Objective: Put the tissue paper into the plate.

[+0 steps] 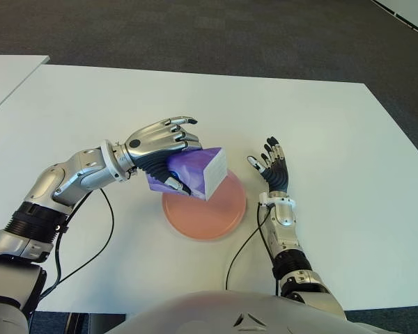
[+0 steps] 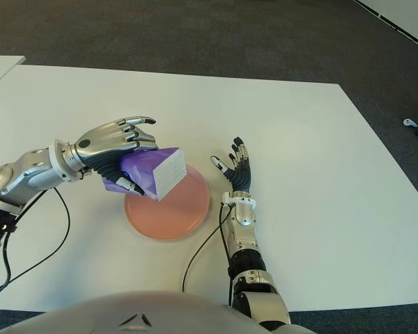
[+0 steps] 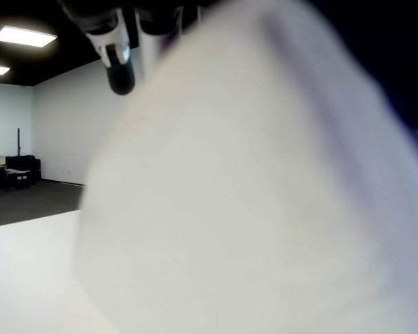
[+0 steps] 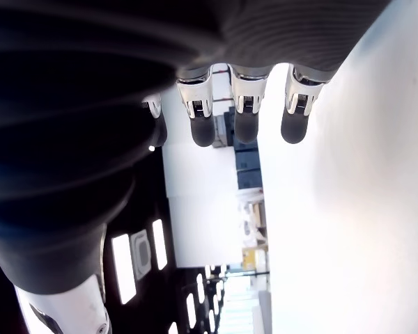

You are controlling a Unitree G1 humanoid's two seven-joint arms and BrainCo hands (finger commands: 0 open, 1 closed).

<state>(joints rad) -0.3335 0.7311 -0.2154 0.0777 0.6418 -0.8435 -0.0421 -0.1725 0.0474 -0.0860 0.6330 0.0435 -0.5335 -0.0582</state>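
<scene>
A purple tissue pack (image 1: 195, 170) with a white end face is held in my left hand (image 1: 168, 154), whose fingers curl over its top while the thumb presses it from the near side. The pack hangs tilted above the left rim of the round pink plate (image 1: 212, 212) on the white table. In the left wrist view the tissue pack (image 3: 265, 195) fills most of the picture. My right hand (image 1: 272, 167) shows just right of the plate, fingers spread and holding nothing.
The white table (image 1: 334, 139) spreads wide around the plate. Black cables (image 1: 104, 236) run from both arms across the table's near part. A second white table (image 1: 7, 73) stands at the far left, with dark carpet beyond.
</scene>
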